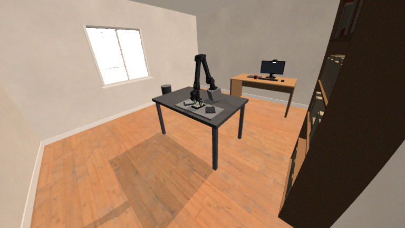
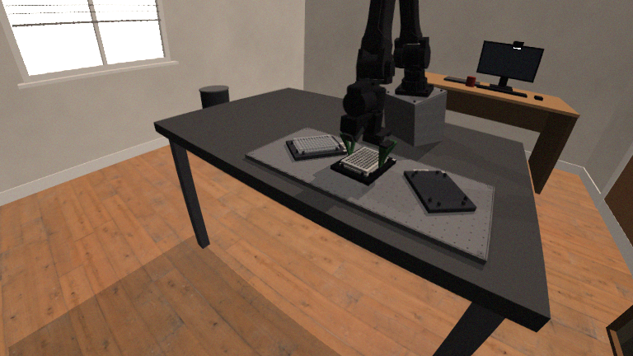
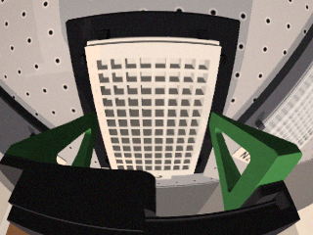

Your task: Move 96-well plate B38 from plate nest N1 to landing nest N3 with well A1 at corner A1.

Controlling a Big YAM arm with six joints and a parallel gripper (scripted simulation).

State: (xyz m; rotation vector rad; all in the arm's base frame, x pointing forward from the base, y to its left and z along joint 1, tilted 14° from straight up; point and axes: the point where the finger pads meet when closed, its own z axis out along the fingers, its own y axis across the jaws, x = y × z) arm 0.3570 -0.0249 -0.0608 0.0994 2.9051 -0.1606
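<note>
A white 96-well plate (image 2: 361, 160) lies flat in the middle black nest on the grey deck. It fills the wrist view (image 3: 153, 112). My gripper (image 2: 367, 147) is low over this plate and open. Its green fingers stand on either side of the plate's long sides, with a small gap on each side in the wrist view (image 3: 153, 151). A second white plate (image 2: 316, 144) sits in the left nest. The right nest (image 2: 438, 190) is empty, with its locator pegs showing. The plate IDs and nest labels are too small to read.
The grey perforated deck (image 2: 373, 189) lies on a dark table. The arm's grey base block (image 2: 415, 116) stands behind the nests. A desk with a monitor (image 2: 511, 60) is at the back right, and a dark bin (image 2: 213, 96) is beyond the table's left edge.
</note>
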